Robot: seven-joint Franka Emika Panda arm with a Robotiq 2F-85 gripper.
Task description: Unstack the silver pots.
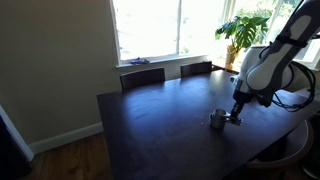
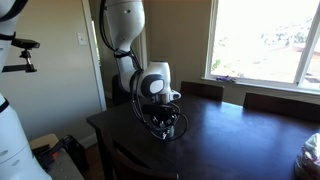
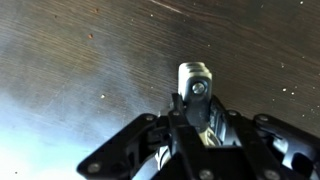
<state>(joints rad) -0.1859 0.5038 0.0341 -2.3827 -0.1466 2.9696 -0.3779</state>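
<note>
On the left in an exterior view there is a pale wall [image 1: 50, 60] and a bit of wood floor [image 1: 75, 160]. A big dark wood desk [image 1: 150, 130] fills the middle. Two dark chairs [image 1: 142, 77] stand at its far side, under a bright window [image 1: 150, 30]. A green plant [image 1: 245, 30] is at the far right by the glass.

A silver pot [image 1: 218, 119] sits on the right part of the desk. It stands up straight. Its handle points right, to the tool. The tool [image 1: 237, 116] is just to its right, low at the desk top, under the white arm [image 1: 265, 65].

In the other exterior view a white door [image 2: 60, 60] is on the left. The tool [image 2: 165, 125] is low over the near left corner of the desk, and a window [image 2: 265, 40] is on the right.

In the wrist view the tool [image 3: 197, 100] has its two fingers pulled close together. They pinch a shiny silver piece [image 3: 196, 78]. Its long side runs straight out from the tool, over the dark wood. It is the handle of the pot.
</note>
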